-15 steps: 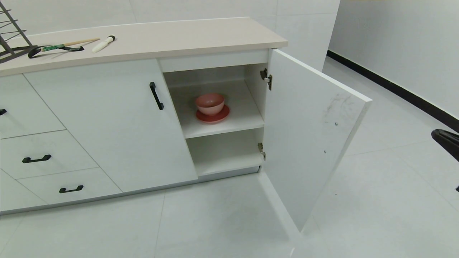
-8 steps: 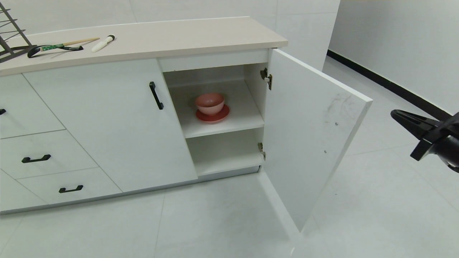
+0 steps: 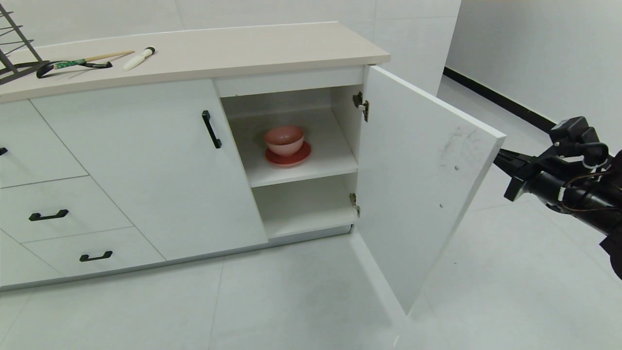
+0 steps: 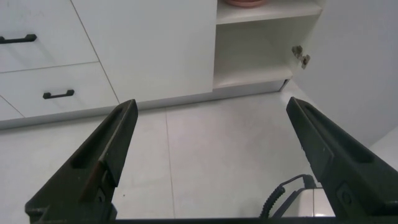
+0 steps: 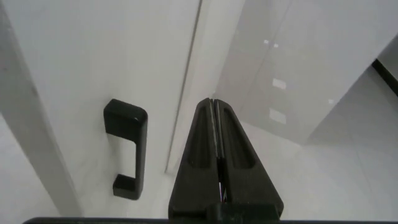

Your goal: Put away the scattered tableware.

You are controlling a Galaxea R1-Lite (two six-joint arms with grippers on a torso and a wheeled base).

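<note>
One bowl (image 3: 284,138) is being carried by one plate (image 3: 288,157) on shelf (image 3: 326,163). Right gripper (image 5: 214,104) clenched near one handle (image 5: 126,149); left gripper (image 4: 211,115) released.

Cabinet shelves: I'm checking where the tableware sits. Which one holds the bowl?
The upper shelf of the open compartment: the pink bowl sits there on a red plate. The lower shelf beneath has neither.

A red plate (image 3: 291,160) bearing a pink bowl (image 3: 284,139) sits on the cabinet's upper shelf (image 3: 331,156).
</note>
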